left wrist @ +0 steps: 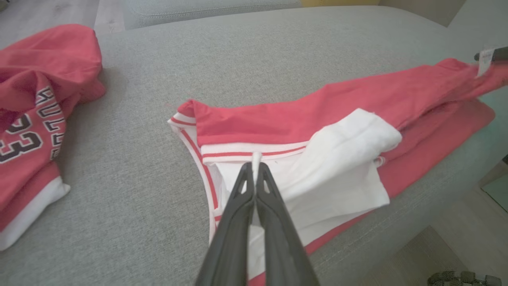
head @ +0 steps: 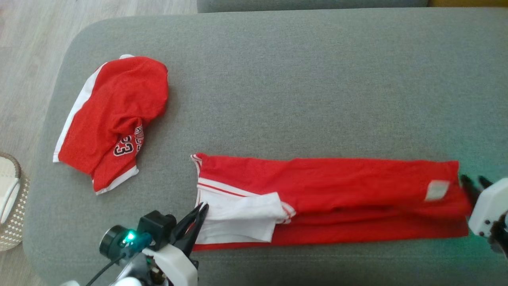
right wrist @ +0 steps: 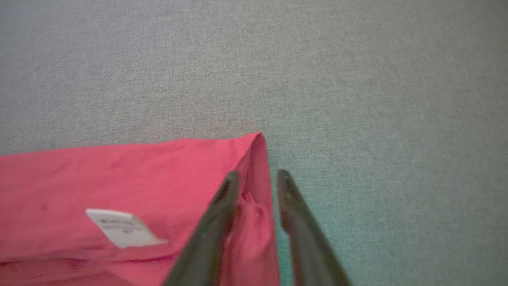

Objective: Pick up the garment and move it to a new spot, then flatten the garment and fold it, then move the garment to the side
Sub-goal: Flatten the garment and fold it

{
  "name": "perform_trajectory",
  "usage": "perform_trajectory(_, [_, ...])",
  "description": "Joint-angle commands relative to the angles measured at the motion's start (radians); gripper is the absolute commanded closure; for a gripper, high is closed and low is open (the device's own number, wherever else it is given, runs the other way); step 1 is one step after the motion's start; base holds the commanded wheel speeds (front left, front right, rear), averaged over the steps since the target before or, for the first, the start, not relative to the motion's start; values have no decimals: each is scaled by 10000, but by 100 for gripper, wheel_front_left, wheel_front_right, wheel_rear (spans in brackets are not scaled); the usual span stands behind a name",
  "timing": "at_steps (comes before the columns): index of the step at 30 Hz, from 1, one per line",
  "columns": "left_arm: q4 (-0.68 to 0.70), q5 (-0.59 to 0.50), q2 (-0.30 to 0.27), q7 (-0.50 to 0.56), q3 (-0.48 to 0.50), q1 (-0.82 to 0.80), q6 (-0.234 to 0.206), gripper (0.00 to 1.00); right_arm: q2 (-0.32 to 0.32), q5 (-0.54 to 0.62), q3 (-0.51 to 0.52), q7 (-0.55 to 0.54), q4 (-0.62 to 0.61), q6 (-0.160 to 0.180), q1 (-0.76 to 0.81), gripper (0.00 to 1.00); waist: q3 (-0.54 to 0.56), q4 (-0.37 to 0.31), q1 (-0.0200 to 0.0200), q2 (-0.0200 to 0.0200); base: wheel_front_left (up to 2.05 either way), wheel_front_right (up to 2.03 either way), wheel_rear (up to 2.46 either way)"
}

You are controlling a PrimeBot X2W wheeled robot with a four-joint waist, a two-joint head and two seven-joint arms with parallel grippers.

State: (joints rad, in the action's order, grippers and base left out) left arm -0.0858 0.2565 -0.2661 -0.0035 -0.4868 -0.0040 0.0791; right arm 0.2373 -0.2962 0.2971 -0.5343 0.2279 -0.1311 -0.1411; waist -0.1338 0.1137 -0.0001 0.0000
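**Folding in progress:** A long red garment [head: 337, 178] with white, red-striped trim lies stretched across a grey cushion [head: 297, 79]. From the head camera it is a narrow band, folded lengthwise, running from 6 o'clock out to 4 o'clock.

The left tool [head: 203, 206], at 7 o'clock, has its two dark fingers pressed together on the garment's white end. From the left wrist camera a sliver of white fabric shows pinched between the fingertips [left wrist: 248, 171], just below the striped band. A white panel [head: 242, 218] of the garment is turned out over the red cloth beside that tool.

At the far end, between 3 and 4 o'clock, the right tool [head: 472, 180] stands at the garment's corner. From the right wrist camera its fingers are parted a little, with the garment's red edge between them. The cloth lies against one finger while a strip of bare cushion shows beside the other, so the cloth looks loose rather than clamped. A small white label [head: 436, 190] sits on the red cloth near that corner, at 8 o'clock from the tool's tips in the wrist view.

A red jersey [head: 115, 115] with white trim and the number 33 lies crumpled at 10 o'clock on the same cushion, well apart from the garment. Pale wooden floor [head: 24, 31] shows beyond the cushion's rounded corner at 11 o'clock.
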Motion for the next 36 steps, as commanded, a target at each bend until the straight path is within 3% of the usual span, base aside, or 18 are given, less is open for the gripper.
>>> perform_trajectory(1, [406,-62,-236,-49,329,-261,-68,0,143,85,86,53,-517,4,-15,0,9,-14,1,0,0,0,0])
perform_trajectory(5, [529,19,-306,-142,536,-328,-182,0,18,147,370,213,-682,4,-97,0,56,-26,1,0,0,0,0])
perform_trajectory(8, [720,183,-309,-473,1067,-536,-521,0,-102,194,584,679,-873,4,-250,0,165,-34,1,0,0,0,0])
perform_trajectory(15, [1072,910,320,-1785,2252,-790,-1327,0,-734,-571,-87,2828,-1640,4,-458,0,514,-109,1,0,0,0,0])
perform_trajectory(19, [1111,1187,762,-2408,2777,-750,-1550,0,-971,-762,-739,4152,-2042,4,-127,0,694,-162,1,0,0,0,0])
perform_trajectory(28, [1452,327,1731,-2578,4226,-175,-1234,0,-1530,-784,-1337,6430,-1590,4,841,0,856,-239,1,0,0,0,0])
perform_trajectory(36, [1054,-238,2066,-2581,4400,34,-543,0,-1720,-286,-394,6597,-13,4,701,0,639,-287,1,0,0,0,0])
